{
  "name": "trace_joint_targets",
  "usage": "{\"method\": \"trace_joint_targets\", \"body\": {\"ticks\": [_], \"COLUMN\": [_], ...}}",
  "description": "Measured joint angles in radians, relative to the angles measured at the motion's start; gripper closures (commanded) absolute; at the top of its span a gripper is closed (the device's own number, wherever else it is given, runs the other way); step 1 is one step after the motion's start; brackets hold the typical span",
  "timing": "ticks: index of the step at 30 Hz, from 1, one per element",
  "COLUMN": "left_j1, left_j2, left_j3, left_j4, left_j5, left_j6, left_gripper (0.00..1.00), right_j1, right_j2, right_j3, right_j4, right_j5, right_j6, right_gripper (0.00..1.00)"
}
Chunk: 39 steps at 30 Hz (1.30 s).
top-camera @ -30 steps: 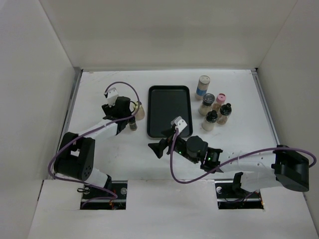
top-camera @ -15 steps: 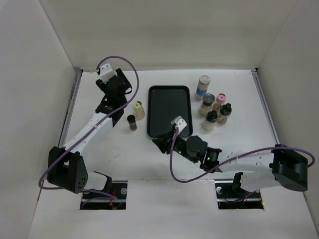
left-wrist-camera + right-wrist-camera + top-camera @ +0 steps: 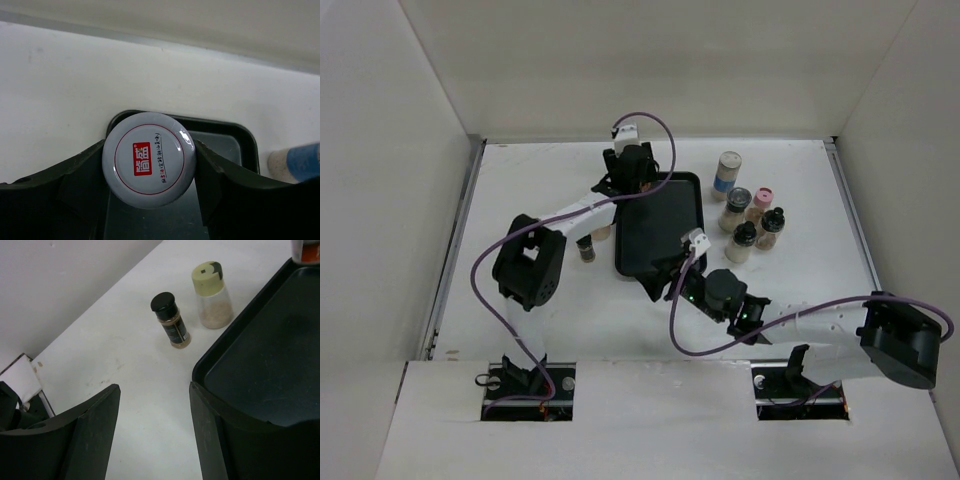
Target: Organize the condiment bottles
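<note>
Left of the black tray (image 3: 660, 215), a black-capped bottle (image 3: 171, 320) and a yellow-capped bottle (image 3: 212, 295) stand on the desk (image 3: 520, 200); the left hand (image 3: 633, 175) clamps a grey-capped bottle (image 3: 148, 159) above the tray's far-left corner. It is best lowered upright, just inside the rim, and released only once seated. The right hand (image 3: 154, 392), jaws apart and empty, hovers at the near-left corner; five bottles (image 3: 740, 245) stand right of the tray.
</note>
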State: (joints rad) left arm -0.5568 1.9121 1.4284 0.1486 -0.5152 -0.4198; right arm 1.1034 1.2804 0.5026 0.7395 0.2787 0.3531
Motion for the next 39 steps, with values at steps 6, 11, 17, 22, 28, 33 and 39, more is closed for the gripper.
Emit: {"method": "trace_joint_targets", "body": {"ticks": [6, 11, 17, 22, 28, 33, 39], "left_j1": [-0.008, -0.004, 0.003, 0.006, 0.004, -0.002, -0.004], "left_j2": [0.129, 0.166, 0.206, 0.235, 0.229, 0.121, -0.222], "left_j3": [0.043, 0.066, 0.097, 0.113, 0.113, 0.051, -0.18], "left_j4": [-0.032, -0.034, -0.025, -0.01, 0.02, 0.041, 0.087], "left_j5": [0.028, 0.03, 0.028, 0.022, 0.019, 0.027, 0.031], "left_j6": [0.0, 0.001, 0.001, 0.005, 0.005, 0.006, 0.006], "left_gripper": [0.66, 0.64, 0.53, 0.4, 0.12, 0.11, 0.23], "right_j1": [-0.044, -0.064, -0.069, -0.069, -0.069, -0.069, -0.069], "right_j2": [-0.051, -0.069, -0.079, -0.087, -0.096, -0.096, -0.096], "right_j3": [-0.051, -0.061, -0.061, -0.062, -0.073, -0.074, -0.074], "right_j4": [0.042, 0.062, 0.082, 0.084, 0.086, 0.092, 0.099], "right_j5": [-0.005, -0.01, -0.018, -0.032, -0.048, -0.056, -0.075], "right_j6": [0.034, 0.055, 0.066, 0.069, 0.07, 0.07, 0.07], "right_gripper": [0.32, 0.28, 0.22, 0.22, 0.19, 0.23, 0.6]}}
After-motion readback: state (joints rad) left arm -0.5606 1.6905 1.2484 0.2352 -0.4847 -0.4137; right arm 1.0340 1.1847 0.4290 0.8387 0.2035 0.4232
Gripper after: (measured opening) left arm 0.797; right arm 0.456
